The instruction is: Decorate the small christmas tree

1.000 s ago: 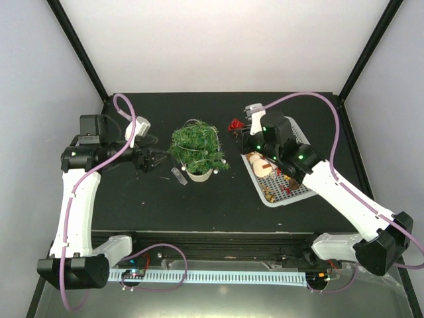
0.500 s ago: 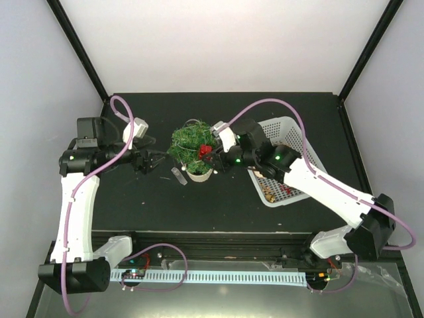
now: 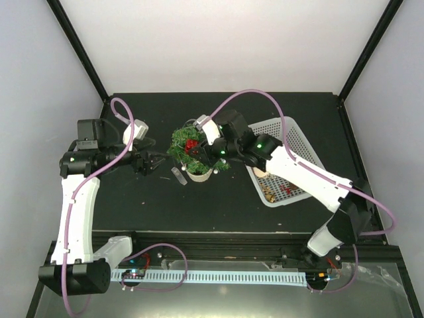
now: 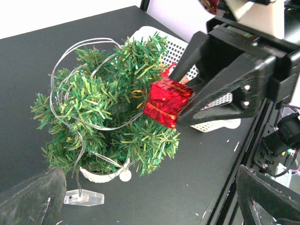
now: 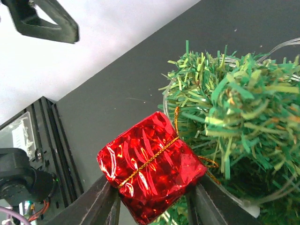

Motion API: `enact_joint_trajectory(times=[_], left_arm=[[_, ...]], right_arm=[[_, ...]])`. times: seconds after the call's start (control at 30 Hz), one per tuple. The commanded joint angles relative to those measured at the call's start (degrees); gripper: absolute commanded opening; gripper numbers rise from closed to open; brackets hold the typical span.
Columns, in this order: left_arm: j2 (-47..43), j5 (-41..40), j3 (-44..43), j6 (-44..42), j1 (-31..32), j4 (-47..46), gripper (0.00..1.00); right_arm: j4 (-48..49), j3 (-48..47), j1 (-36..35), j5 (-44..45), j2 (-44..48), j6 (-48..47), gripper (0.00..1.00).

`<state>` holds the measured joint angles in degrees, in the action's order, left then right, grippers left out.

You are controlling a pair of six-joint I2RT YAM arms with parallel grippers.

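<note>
1. Camera above: the small christmas tree (image 3: pixel 187 147) stands in its whitish pot (image 3: pixel 199 175) on the black table (image 3: pixel 218 212), left of the white basket (image 3: pixel 293 130). My right pincer (image 3: pixel 193 145) is over the tree's crown, clamped on a red gift box (image 3: pixel 191 144). My left pincer (image 3: pixel 156 161) sits just left of the tree, jaws wide apart, nothing in them.
2. Left wrist: the tree (image 4: pixel 101 110) is wound with thin silver wire. The gift box (image 4: pixel 165 103) touches its right-hand branches, pinched between the right pincer's (image 4: pixel 174 101) two black fingers. The basket (image 4: pixel 213 124) is behind them.
3. Right wrist: the box (image 5: pixel 149 172), foil with gold cord, sits between my fingers (image 5: pixel 101 202), pressed against the tree's (image 5: pixel 234 117) needles.
</note>
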<state>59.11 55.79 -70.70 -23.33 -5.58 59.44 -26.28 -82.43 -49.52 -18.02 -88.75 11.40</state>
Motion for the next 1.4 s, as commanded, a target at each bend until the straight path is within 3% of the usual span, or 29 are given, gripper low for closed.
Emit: enact_joint_trajectory(times=[0.0,0.6,1.37], left_arm=[[-0.90,0.64,0.12,0.13,-0.48,-1.34,0.99],[-1.62,0.95,0.91,0.13,-0.53,-1.63,0.99],[-1.97,1.02,1.24,-0.03,-0.50,-1.70,0.99]], right_arm=[[-2.38,-3.11,-0.40,1.70,-3.11,-1.51,0.39],[-4.65,-4.49,-0.27,10.63,-4.69,-0.19,0.39],[-7.67,-2.73,-0.25,11.48,3.34,0.69,0.69]])
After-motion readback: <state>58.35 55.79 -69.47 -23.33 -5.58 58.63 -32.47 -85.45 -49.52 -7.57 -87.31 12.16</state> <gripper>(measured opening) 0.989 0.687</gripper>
